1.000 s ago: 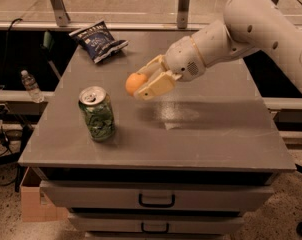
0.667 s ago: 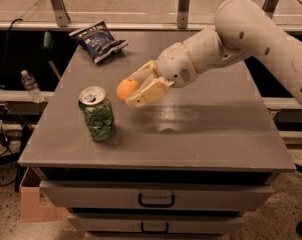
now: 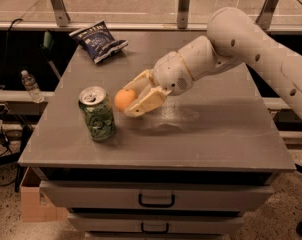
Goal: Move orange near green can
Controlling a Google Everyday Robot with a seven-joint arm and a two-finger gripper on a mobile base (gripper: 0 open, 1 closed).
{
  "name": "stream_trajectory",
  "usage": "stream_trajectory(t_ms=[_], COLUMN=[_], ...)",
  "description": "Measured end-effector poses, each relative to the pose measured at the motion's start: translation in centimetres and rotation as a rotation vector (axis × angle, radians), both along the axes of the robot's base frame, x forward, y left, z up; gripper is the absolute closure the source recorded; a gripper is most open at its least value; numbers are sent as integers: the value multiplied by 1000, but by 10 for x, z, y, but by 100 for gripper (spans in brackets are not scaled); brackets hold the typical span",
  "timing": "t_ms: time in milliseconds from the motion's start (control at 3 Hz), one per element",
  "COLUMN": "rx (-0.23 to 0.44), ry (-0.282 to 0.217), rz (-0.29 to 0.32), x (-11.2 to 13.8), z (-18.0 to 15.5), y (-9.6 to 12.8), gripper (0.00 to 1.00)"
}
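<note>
The orange (image 3: 123,99) is a small round fruit between the fingers of my gripper (image 3: 132,98), just right of the green can. The green can (image 3: 97,114) stands upright near the table's front left, with a leafy pattern and a silver top with a pull tab. My gripper is opening around the orange, low over the table, a small gap from the can's upper right side. The white arm (image 3: 231,39) reaches in from the upper right.
A dark blue chip bag (image 3: 98,40) lies at the table's back left. The grey table (image 3: 216,134) has drawers below its front edge. A plastic bottle (image 3: 30,85) sits off the table to the left. Metal rails run behind the table.
My gripper has carried the orange left and down, from mid-table to right beside the green can. The can and chip bag have not moved.
</note>
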State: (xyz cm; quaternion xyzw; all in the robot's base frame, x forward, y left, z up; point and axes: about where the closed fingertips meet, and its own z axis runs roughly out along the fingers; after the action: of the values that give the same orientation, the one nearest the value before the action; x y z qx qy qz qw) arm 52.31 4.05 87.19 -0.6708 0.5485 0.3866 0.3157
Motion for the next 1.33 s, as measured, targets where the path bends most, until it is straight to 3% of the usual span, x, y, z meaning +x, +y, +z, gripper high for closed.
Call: stream_trajectory(t_ms=[667, 1000, 1333], rx=[5, 4, 3], ry=[25, 32, 34], rz=[34, 41, 40], x=[-3, -1, 0], z=[-10, -12, -12], y=[5, 6, 6], gripper=[14, 0, 0])
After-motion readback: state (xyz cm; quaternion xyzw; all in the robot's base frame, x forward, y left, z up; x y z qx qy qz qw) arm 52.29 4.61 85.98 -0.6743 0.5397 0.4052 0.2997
